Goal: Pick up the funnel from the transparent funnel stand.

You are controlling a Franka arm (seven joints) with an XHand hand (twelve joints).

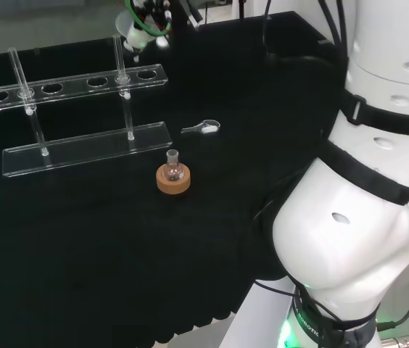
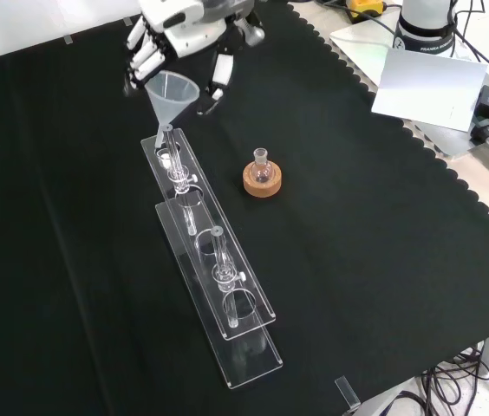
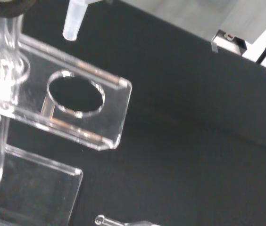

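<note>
The hand (image 2: 185, 24) is at the far end of the cloth in the front view, its fingers curled round the rim of a clear funnel (image 2: 172, 93). The funnel hangs upright above the end of the transparent stand (image 2: 227, 286). Its stem tip (image 3: 72, 24) is in the air, clear of the stand's end hole (image 3: 75, 93). In the head view the hand (image 1: 149, 16) and funnel (image 1: 127, 32) are at the top, just above the stand's upper shelf (image 1: 74, 84).
A small round flask sits on a cork ring (image 2: 262, 179) to the right of the stand in the front view. A small clear scoop (image 1: 203, 128) lies on the cloth near the stand's base (image 1: 88, 149). Two posts (image 2: 218, 251) rise from the stand.
</note>
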